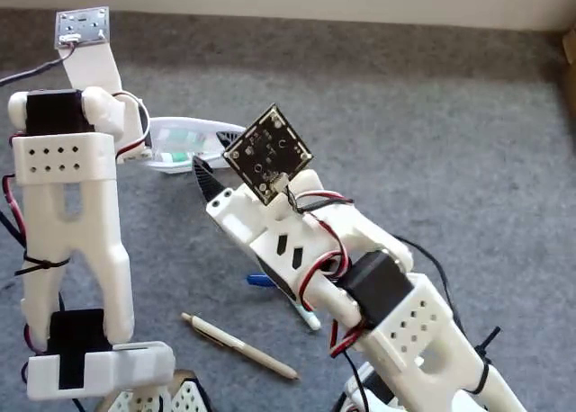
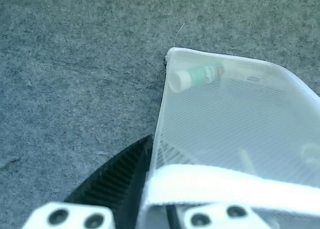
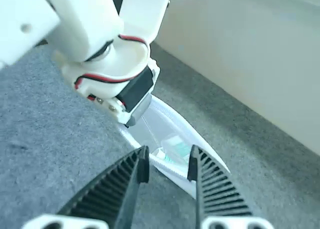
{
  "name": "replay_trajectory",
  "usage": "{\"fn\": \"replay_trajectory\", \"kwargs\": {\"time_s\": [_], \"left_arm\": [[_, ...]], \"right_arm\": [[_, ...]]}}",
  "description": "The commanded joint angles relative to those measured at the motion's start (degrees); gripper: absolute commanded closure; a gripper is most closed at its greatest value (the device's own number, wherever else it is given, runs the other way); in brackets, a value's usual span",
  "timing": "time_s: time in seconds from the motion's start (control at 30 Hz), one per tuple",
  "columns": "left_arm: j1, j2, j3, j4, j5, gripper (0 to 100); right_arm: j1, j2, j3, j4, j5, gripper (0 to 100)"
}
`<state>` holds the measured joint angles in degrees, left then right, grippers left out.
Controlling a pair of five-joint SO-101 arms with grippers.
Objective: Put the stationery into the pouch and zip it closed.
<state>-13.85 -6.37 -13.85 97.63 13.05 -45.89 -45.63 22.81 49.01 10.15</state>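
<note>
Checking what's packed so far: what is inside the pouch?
Through the mesh of the pouch, a white-and-green tube lies near one corner. Fainter shapes elsewhere behind the mesh cannot be identified.

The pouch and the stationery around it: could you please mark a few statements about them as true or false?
1. The left gripper grips the pouch at its edge. True.
2. The pen is inside the pouch. False: it lies on the grey surface, apart from the pouch.
3. A green-and-white item lies inside the pouch. True.
4. The right gripper is shut on the pen. False: its jaws are apart and hold nothing, and it points at the pouch.
</note>
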Motion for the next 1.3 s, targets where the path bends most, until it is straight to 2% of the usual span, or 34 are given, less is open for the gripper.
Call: {"fn": "replay_trajectory", "kwargs": {"time_s": [0.0, 0.2, 0.4, 0.63, 0.77, 0.9, 1.13, 1.27], "left_arm": [[-3.2, -0.4, -1.3, 0.0, 0.4, 99], [-3.6, -0.4, -1.3, 0.0, 0.4, 99], [-3.6, -0.4, -1.4, 0.0, 0.4, 99], [-3.7, -0.4, -1.4, 0.0, 0.4, 99], [-3.7, -0.3, -1.4, 0.0, 0.4, 99], [-3.7, -0.2, -1.4, 0.0, 0.4, 99], [-3.6, 0.0, -1.4, 0.0, 0.4, 99], [-3.6, 0.0, -1.4, 0.0, 0.4, 99]], "right_arm": [[1.5, -2.0, -6.7, 12.1, 0.4, 86.8], [7.4, -2.0, -6.9, 24.0, 0.4, 86.8], [7.6, -2.1, -0.8, 29.6, 0.7, 86.4], [2.4, -2.0, 14.5, 24.2, 0.8, 79.6], [-1.0, -2.0, 21.4, 18.8, 1.1, 79.3], [-2.7, -1.9, 27.5, 13.1, 5.7, 79.3], [-3.8, -1.0, 30.9, 8.2, 6.0, 79.3], [-3.9, 8.2, 30.5, 6.4, 5.7, 79.3]]}}
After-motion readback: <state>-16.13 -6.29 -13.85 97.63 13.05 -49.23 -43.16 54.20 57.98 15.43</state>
